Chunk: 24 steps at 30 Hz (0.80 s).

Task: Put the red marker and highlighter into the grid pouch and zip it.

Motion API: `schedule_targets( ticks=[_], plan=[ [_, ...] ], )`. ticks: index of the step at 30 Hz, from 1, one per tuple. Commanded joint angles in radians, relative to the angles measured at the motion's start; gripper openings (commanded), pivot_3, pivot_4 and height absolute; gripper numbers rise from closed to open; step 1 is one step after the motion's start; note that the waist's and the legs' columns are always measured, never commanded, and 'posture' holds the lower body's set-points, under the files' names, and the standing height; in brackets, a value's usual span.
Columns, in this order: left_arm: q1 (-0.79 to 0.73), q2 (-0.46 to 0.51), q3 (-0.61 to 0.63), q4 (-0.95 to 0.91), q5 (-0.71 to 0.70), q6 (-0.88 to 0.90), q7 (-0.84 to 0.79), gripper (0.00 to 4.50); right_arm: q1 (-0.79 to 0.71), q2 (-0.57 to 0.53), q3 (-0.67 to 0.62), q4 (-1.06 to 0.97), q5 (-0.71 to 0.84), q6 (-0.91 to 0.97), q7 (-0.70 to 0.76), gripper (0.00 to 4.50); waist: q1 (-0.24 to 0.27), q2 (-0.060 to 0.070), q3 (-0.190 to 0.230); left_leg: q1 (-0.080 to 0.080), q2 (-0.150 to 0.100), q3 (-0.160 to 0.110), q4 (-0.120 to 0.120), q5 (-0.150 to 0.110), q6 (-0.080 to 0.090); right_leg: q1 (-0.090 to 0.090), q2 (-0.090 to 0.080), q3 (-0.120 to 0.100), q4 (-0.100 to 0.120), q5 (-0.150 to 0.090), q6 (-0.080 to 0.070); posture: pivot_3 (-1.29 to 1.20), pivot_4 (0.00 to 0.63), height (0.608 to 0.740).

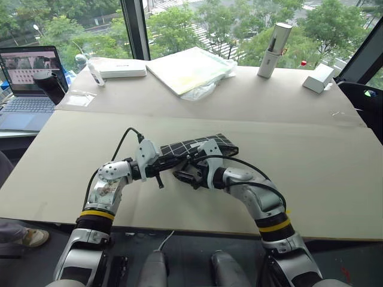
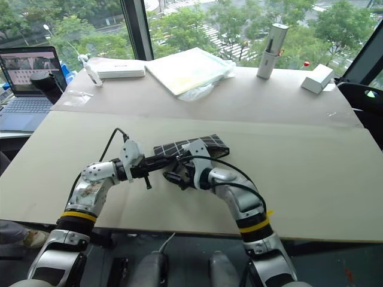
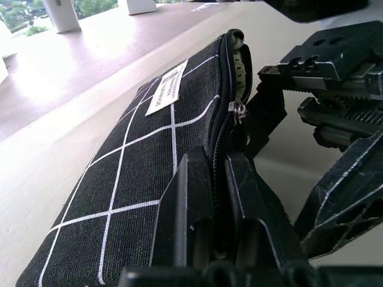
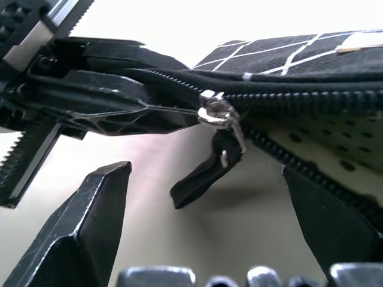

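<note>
The grid pouch [image 1: 200, 145] lies near the middle of the table, black with white lines and a small white label [image 3: 169, 87]. My left gripper [image 3: 218, 197] is shut on the zipper seam at the pouch's near end. The zipper slider [image 4: 215, 110] sits just past those fingers, and its black pull strap [image 4: 200, 179] hangs down. My right gripper [image 4: 206, 170] is open, one finger on each side of the strap and neither touching it. Beyond the slider the zipper is undone, showing pale dotted lining [image 4: 311, 137]. The red marker and highlighter are out of view.
A laptop [image 1: 30, 78] and a black cup [image 1: 51, 86] stand at the far left. Along the back of the table [image 1: 311, 179] are a white box [image 1: 122, 69], a plastic-wrapped folder [image 1: 188, 69], a silver cylinder [image 1: 274, 51] and a small white box [image 1: 318, 78].
</note>
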Motion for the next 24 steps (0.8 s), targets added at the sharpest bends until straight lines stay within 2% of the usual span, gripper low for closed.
schedule_targets(
  ticks=[1, 7, 10, 14, 24],
  plan=[
    [-0.004, -0.007, 0.007, -0.008, -0.007, -0.020, 0.006, 0.00, -0.019, -0.005, -0.026, -0.016, -0.001, -0.044, 0.005, 3.08, -0.003, 0.000, 0.000, 0.000, 0.000, 0.000, 0.000, 0.000, 0.000, 0.000, 0.000, 0.000, 0.000, 0.000, 0.000, 0.00, 0.150, 0.736],
    [-0.001, -0.009, 0.009, -0.005, -0.006, -0.026, 0.009, 0.00, -0.004, -0.043, -0.040, -0.034, 0.013, -0.041, 0.028, 0.91, -0.007, 0.000, 0.000, 0.000, 0.000, -0.001, 0.000, 0.000, 0.000, 0.000, 0.000, -0.001, 0.000, 0.000, 0.000, 0.00, 0.150, 0.736],
    [0.001, -0.008, 0.010, -0.008, -0.006, -0.026, 0.011, 0.00, 0.004, -0.060, -0.047, -0.045, 0.019, -0.038, 0.041, 0.03, -0.008, 0.000, 0.000, 0.000, 0.000, -0.001, 0.000, 0.000, 0.000, 0.000, 0.000, -0.001, 0.000, 0.000, 0.000, 0.00, 0.150, 0.736],
    [0.003, -0.006, 0.010, -0.015, -0.007, -0.022, 0.014, 0.00, 0.026, -0.096, -0.066, -0.077, 0.034, -0.022, 0.062, 0.03, -0.009, 0.000, 0.000, 0.000, 0.000, -0.001, -0.001, 0.000, 0.000, 0.000, 0.000, -0.001, 0.000, 0.000, 0.000, 0.00, 0.150, 0.736],
    [0.011, 0.000, 0.011, -0.033, -0.009, -0.010, 0.015, 0.00, 0.112, -0.383, -0.236, -0.092, 0.057, -0.012, 0.129, 0.03, -0.007, 0.000, 0.000, -0.001, 0.000, -0.002, -0.001, 0.000, 0.000, 0.000, 0.000, -0.001, -0.001, 0.000, 0.000, 0.00, 0.150, 0.736]
  ],
)
